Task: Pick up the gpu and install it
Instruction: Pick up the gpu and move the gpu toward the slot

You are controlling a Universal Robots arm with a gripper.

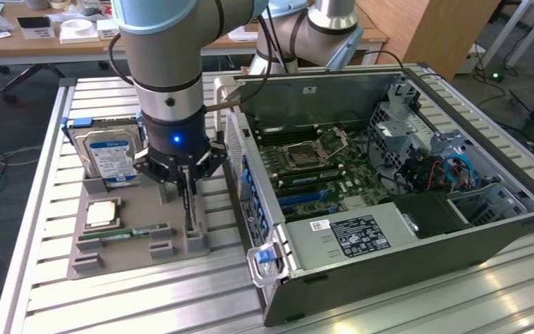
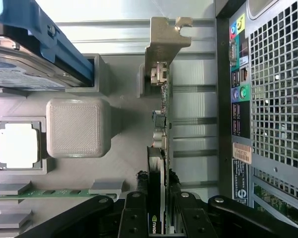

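The gpu stands on edge in a slot of the grey holder tray, just beside the open computer case. In the wrist view the gpu is seen edge-on, thin and dark, with its silver bracket at the far end. My gripper hangs straight down over the card. Its black fingers sit on both sides of the near end of the card and press against it, so the gripper is shut on the gpu. The card still rests in the holder.
On the same tray are a hard drive with a blue-white label, a square processor and a green RAM stick. The case's motherboard lies exposed, with blue slots. Its perforated rear wall is close beside the card.
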